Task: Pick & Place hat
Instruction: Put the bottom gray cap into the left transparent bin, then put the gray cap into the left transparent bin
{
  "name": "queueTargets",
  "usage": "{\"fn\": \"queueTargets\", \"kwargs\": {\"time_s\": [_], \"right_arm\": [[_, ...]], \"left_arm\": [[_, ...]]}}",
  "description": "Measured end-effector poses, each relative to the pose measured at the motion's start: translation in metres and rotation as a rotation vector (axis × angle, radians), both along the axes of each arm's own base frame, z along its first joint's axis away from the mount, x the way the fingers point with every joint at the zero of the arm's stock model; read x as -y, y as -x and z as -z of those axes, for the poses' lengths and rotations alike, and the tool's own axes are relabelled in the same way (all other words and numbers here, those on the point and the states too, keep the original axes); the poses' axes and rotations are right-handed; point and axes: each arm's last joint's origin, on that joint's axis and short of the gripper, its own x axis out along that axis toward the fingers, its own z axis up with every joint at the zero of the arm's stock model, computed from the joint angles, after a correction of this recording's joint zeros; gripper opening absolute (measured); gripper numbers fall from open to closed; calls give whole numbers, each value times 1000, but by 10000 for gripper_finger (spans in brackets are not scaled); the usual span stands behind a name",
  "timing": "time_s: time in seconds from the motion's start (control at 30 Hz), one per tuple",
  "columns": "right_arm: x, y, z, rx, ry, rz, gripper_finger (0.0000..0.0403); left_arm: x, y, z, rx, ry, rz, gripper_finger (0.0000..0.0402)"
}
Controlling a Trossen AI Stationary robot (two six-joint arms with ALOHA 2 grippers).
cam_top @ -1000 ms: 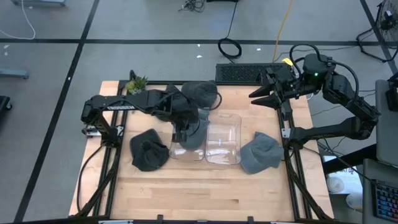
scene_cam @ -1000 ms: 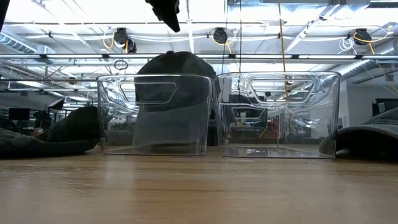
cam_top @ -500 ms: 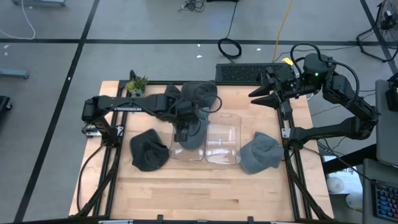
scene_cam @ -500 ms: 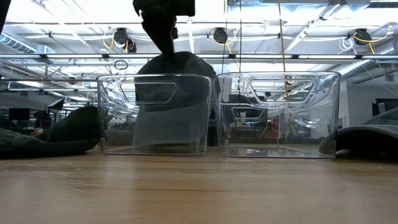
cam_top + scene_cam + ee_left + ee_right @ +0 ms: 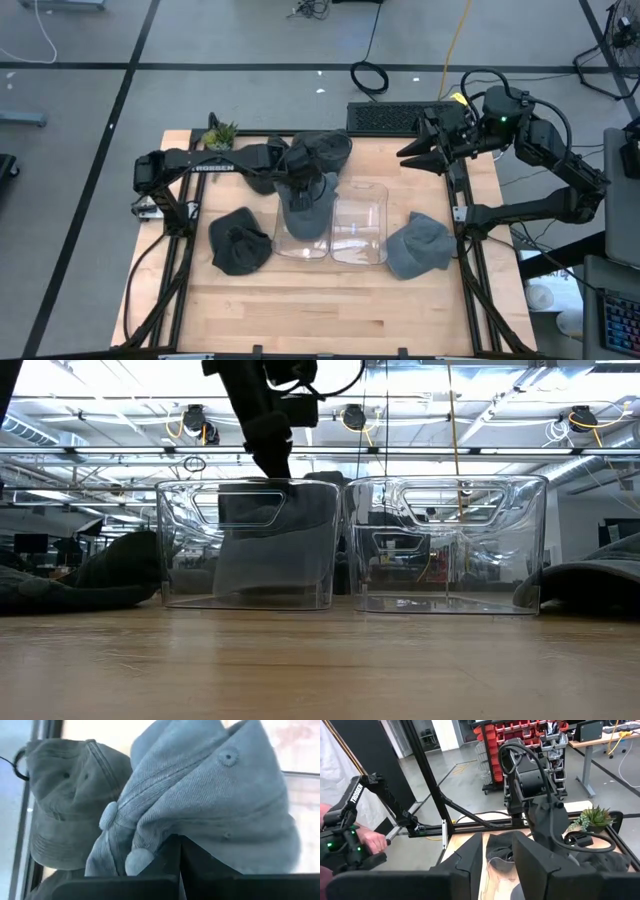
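Reaching down into the left-hand clear plastic bin [image 5: 303,224], the left claw [image 5: 303,190] is clenched on the crown of a grey-blue corduroy hat [image 5: 215,805], pinching a fold of its fabric between closed fingers. That hat sits inside the bin, rising to about its rim, and the left arm's dark wrist stands above it in the low view. Just beside this bin, touching it on its right, stands a second clear plastic bin [image 5: 360,224].

Behind the two bins, near the far edge of the wooden bench [image 5: 320,310], lies a dark grey hat [image 5: 322,148]. Another dark, crumpled hat [image 5: 238,240] rests on the bench to the left of the bins, and a grey hat [image 5: 420,245] lies to their right. A small green potted plant [image 5: 219,134] stands at the far left corner.

The right claw [image 5: 415,152] hangs above the bench's far right corner, well apart from the hats, fingers parted and holding nothing. A person's hand [image 5: 370,839] shows in the room beyond.
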Motion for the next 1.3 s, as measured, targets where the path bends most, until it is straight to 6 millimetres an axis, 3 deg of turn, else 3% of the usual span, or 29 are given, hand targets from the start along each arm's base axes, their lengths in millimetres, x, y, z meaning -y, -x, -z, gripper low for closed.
{"fn": "queueTargets", "kwargs": {"time_s": [0.33, 0.6, 0.87, 1.3], "right_arm": [[1, -3, 1, -6, 11, -2, 93], [4, -11, 3, -12, 18, -4, 93], [3, -11, -1, 22, -14, 1, 119], [-2, 6, 11, -152, -165, 30, 234]], "left_arm": [[-1, -1, 16, 12, -39, 9, 1], [-1, 1, 14, 23, -7, -51, 2], [19, 17, -43, 224, 179, -24, 50], [54, 68, -113, 486, 348, -24, 130]]}}
